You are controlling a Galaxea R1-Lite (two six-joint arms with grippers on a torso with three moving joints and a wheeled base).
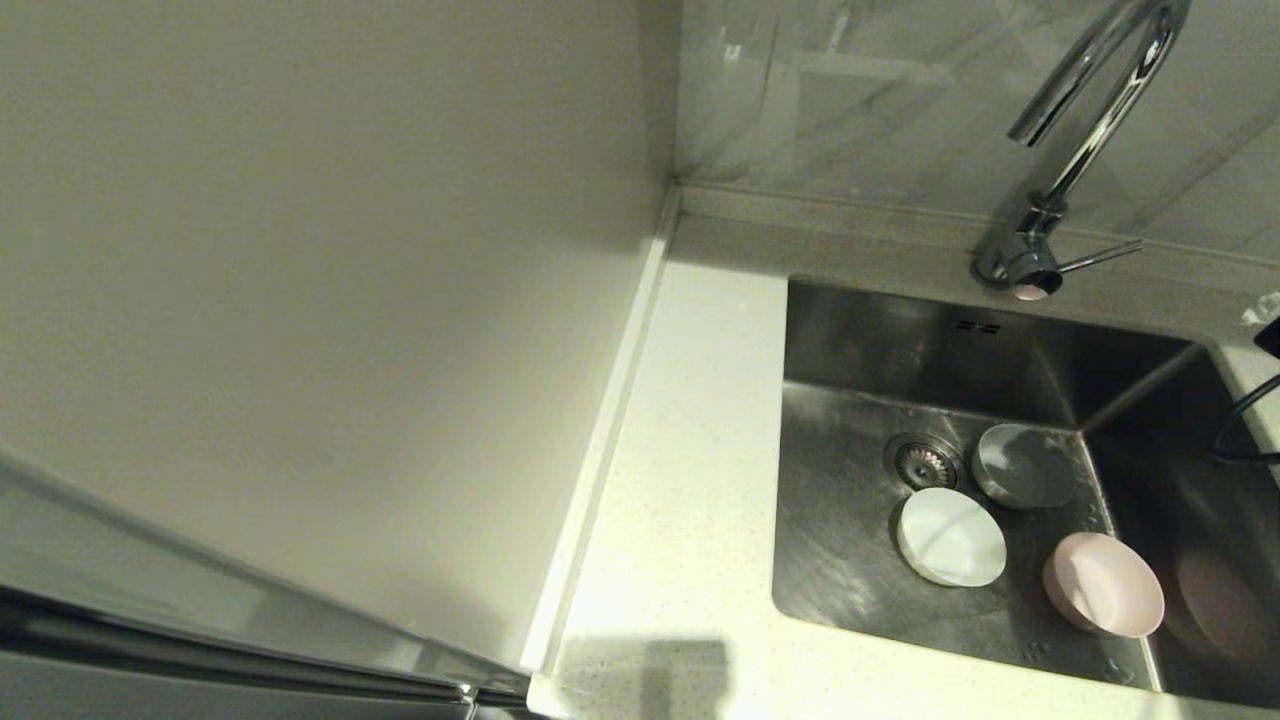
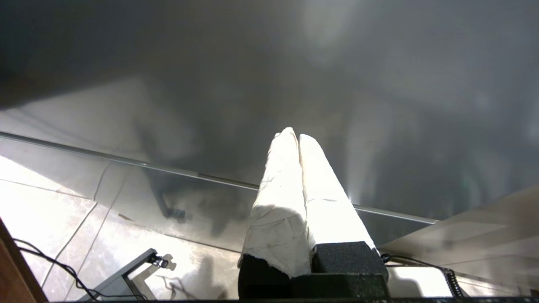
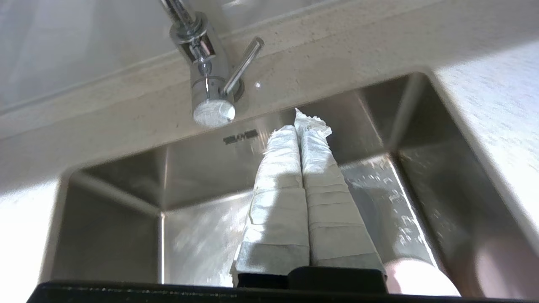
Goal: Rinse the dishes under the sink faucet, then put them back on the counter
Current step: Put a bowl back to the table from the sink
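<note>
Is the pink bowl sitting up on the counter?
No, the pink bowl lies down inside the sink, beside the white bowl and the grey-blue bowl.

No text could be read anywhere; the small dark mark on the back wall of the sink [image 3: 240, 136] was too blurred.

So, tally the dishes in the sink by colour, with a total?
white bowl: 1
grey-blue bowl: 1
pale pink bowl: 1
Total: 3, all on the floor of the sink; none on the counter.
</note>
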